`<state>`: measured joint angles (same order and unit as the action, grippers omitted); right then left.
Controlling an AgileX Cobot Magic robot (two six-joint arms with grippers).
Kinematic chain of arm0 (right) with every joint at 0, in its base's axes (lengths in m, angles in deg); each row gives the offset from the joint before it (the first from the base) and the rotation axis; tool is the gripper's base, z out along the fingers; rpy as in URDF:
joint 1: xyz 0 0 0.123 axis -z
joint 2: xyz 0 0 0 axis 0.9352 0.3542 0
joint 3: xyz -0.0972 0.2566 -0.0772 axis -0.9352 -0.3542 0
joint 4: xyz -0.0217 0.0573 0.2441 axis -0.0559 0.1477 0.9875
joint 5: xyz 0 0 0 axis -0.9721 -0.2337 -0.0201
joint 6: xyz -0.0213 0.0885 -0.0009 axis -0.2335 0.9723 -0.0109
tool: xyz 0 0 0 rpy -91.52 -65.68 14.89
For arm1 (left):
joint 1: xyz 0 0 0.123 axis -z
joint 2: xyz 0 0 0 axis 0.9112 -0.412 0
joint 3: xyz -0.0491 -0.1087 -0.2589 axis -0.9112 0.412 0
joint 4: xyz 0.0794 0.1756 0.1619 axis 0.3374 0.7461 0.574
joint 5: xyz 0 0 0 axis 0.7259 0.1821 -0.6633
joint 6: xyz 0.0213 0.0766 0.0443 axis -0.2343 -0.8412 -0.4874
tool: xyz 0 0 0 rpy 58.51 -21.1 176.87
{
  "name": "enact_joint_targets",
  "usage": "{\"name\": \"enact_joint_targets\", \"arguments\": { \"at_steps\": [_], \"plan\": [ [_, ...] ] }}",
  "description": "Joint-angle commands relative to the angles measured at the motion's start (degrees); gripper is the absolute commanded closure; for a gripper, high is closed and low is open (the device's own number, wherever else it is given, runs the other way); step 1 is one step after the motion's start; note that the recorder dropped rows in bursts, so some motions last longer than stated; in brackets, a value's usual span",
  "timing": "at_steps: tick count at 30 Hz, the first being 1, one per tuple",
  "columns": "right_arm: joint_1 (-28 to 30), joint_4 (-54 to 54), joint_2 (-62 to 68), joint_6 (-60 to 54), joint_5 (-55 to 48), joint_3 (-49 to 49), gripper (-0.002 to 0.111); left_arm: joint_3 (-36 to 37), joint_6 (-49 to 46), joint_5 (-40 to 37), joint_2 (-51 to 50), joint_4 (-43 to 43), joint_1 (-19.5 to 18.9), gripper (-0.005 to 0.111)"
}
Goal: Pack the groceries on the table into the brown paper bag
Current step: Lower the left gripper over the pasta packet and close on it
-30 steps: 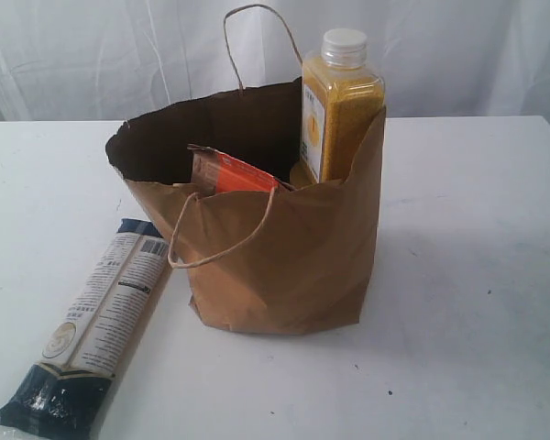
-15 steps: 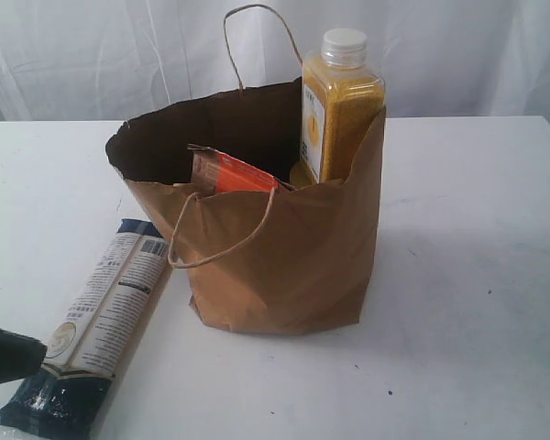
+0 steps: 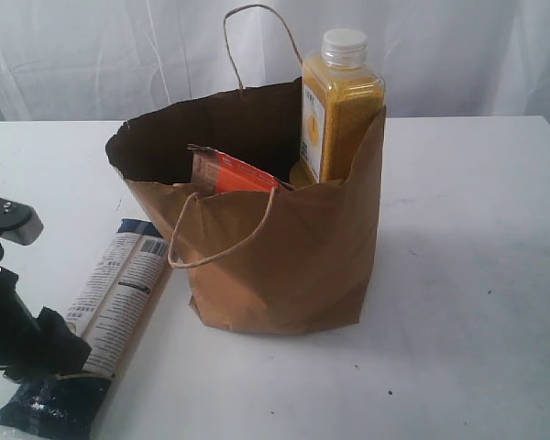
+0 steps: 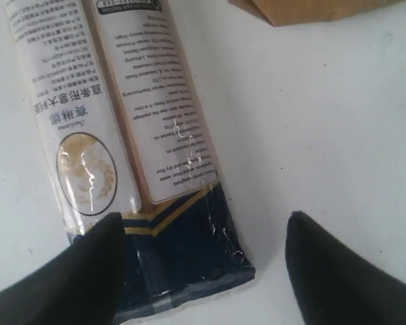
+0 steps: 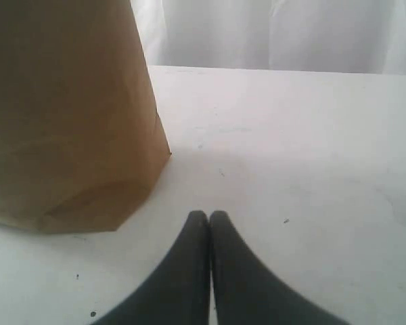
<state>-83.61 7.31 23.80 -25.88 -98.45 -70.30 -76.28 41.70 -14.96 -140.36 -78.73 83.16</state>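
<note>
Brown kraft paper, crinkled and ragged at the rim, forms the brown paper bag (image 3: 284,266), which stands upright on the table (image 3: 477,275) ahead of the left gripper (image 4: 206,225). That gripper's two dark fingers stand wide apart and grasp nothing. Beneath them the long navy-cream packet (image 4: 122,135) lies flat on the white tabletop, its navy end nearest the gripper and its cream length running away toward the foot of the bag. One finger (image 4: 88,271) overlaps the packet's edge by the gold stripe, and the other hangs over bare table just beside the navy end; whether either touches the wrapper cannot be told. Inside the bag, the yellow-grain bottle (image 3: 339,119) stands upright on the side farther from the left gripper, its white cap above the rim. The brown pouch with orange label (image 3: 231,172) pokes up nearer that gripper than the bottle. The right gripper (image 5: 208,218) has its fingers pressed together on nothing, low over the table, with the bag's lower corner near it, ahead and to one side.
</note>
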Motion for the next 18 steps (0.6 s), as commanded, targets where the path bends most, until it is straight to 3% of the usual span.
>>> {"name": "enact_joint_targets", "arguments": {
  "at_steps": [1,6,9,18],
  "plan": [
    [0.24,0.00,-0.31,-0.96,0.23,-0.30,0.108,0.14,-1.24,1.04,-2.74,-0.42,0.55,0.030],
    [0.24,0.00,-0.31,-0.96,0.23,-0.30,0.108,0.14,-1.13,6.21,-6.38,-0.54,0.55,0.016],
    [0.24,0.00,-0.31,-0.96,0.23,-0.30,0.108,0.14,-1.24,8.39,-8.81,-0.64,0.55,0.001],
    [0.24,0.00,-0.31,-0.96,0.23,-0.30,0.108,-0.24,-1.24,13.10,-14.86,-0.64,2.41,0.001]
  ]
}}
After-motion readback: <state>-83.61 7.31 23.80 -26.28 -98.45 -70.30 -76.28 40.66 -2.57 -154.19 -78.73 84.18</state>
